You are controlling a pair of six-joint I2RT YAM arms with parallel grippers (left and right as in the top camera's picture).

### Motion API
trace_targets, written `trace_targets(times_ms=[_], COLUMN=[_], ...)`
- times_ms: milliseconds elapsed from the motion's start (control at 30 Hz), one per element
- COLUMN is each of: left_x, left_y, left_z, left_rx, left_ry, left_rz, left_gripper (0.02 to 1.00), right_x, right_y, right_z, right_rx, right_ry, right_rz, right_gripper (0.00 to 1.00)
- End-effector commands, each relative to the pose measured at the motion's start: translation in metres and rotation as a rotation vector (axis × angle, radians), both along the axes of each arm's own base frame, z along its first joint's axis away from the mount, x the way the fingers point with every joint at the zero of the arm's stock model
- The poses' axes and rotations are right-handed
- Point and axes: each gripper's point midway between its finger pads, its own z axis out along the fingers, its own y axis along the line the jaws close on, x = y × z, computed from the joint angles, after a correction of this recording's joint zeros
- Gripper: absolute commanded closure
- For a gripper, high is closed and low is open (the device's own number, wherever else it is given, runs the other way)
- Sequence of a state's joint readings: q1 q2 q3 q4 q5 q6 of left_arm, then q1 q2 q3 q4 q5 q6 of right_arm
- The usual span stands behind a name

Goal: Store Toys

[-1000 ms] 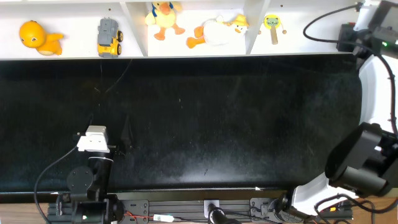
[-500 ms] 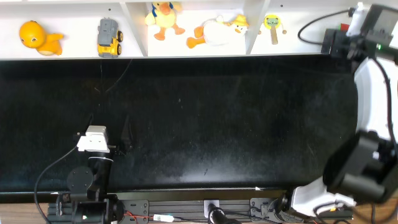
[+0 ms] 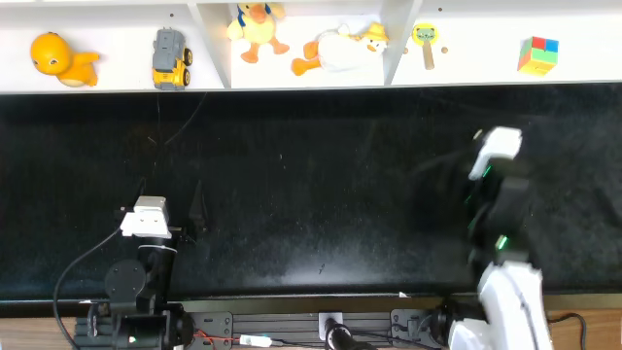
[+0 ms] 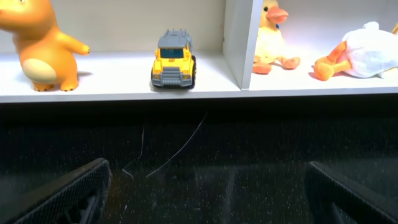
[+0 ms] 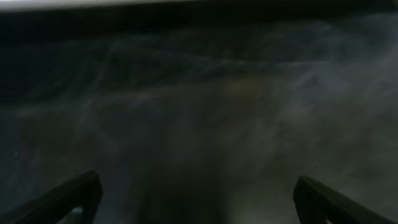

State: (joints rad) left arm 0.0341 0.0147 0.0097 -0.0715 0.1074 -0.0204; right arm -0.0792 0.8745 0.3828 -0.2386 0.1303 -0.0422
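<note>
Robot lab test bench, not a lived-in room. Table (image 3: 311,185) under black cover. White shelf (image 3: 212,44) along far edge, split into compartments, toys laid out as samples: toy truck (image 3: 171,58), plush duck (image 3: 257,27), colour cube (image 3: 537,54). Metal rail (image 3: 292,321) at near edge, arm bases (image 3: 136,282) mounted there, loose cables (image 3: 60,282) trailing.

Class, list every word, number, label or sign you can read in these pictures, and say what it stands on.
None can be read: the orange toy, yellow toy truck, yellow plush duck, white plush duck, coloured cube, white shelf and black table show no legible print.
</note>
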Motion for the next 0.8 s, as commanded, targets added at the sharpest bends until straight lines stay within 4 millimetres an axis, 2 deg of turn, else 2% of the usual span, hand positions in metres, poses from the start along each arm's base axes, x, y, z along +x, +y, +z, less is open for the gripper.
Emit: trace_targets(times_ms=[33, 200, 367, 500, 600, 700, 800], left_x=[0.000, 0.000, 0.000, 0.000, 0.000, 0.000, 0.000], left_y=[0.000, 0.000, 0.000, 0.000, 0.000, 0.000, 0.000], left_z=[0.001, 0.001, 0.001, 0.001, 0.001, 0.001, 0.001], left_rx=[-0.009, -0.009, -0.009, -0.009, -0.009, -0.009, -0.009], left_ry=[-0.007, -0.006, -0.007, -0.006, -0.006, -0.006, -0.007], left_rz=[0.004, 0.004, 0.004, 0.004, 0.004, 0.004, 0.004], left_gripper=[0.020, 0.020, 0.020, 0.020, 0.020, 0.020, 0.020], right_x=[-0.018, -0.033, -0.053, -0.054, -0.056, -0.055, -0.054], right_y=[0.020, 0.038, 0.053, 0.050, 0.036, 0.028, 0.032], right_z=[0.002, 0.016, 0.003, 0.022, 0.042, 0.042, 0.045], right_rx=[0.068, 0.077, 0.087, 0.051, 0.002, -0.025, -0.044], right_ry=[-0.138, -0.272, -0.241, -0.328, -0.420, -0.416, -0.428], right_rz=[0.040, 0.121, 0.182, 0.193, 0.156, 0.135, 0.171], right_gripper=[0.003, 0.003, 0.003, 0.005, 0.005, 0.005, 0.005])
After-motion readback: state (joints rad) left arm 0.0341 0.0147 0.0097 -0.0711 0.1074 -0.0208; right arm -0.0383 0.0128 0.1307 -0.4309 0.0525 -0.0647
